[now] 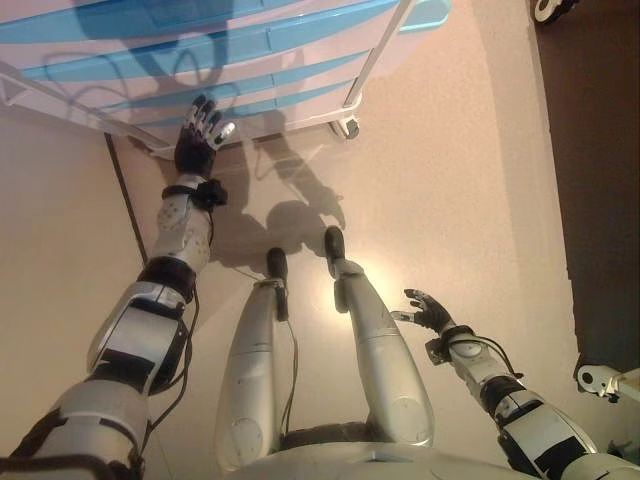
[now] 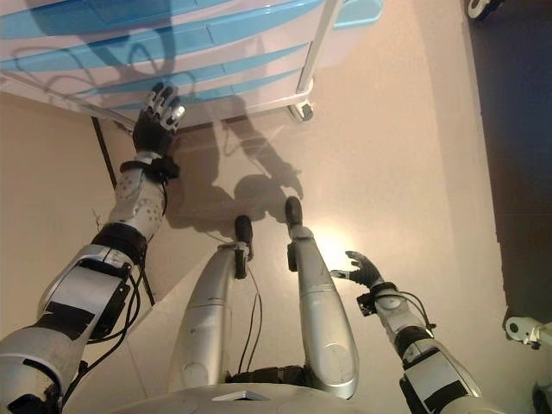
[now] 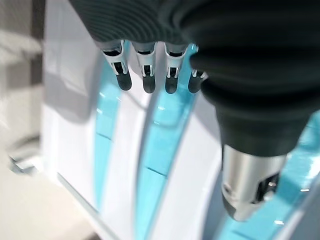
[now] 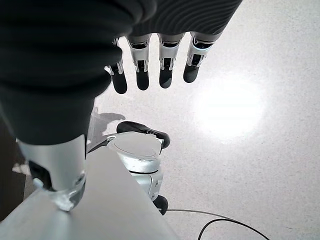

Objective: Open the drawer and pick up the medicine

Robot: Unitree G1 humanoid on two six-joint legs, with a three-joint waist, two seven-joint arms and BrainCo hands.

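Fingers (image 3: 145, 75) of the left hand (image 1: 197, 140) hang relaxed before the drawers (image 1: 200, 50), none gripped; reaching step, next hook a front; right hand (image 1: 428, 310) idle, relaxed

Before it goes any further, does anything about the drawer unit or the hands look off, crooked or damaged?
Nothing stands out. The drawer unit stands square on its casters, its blue-fronted drawers all look shut. No medicine shows yet. The left hand reaches toward the lower drawers with fingers straight; the right hand hangs open, away from the unit.
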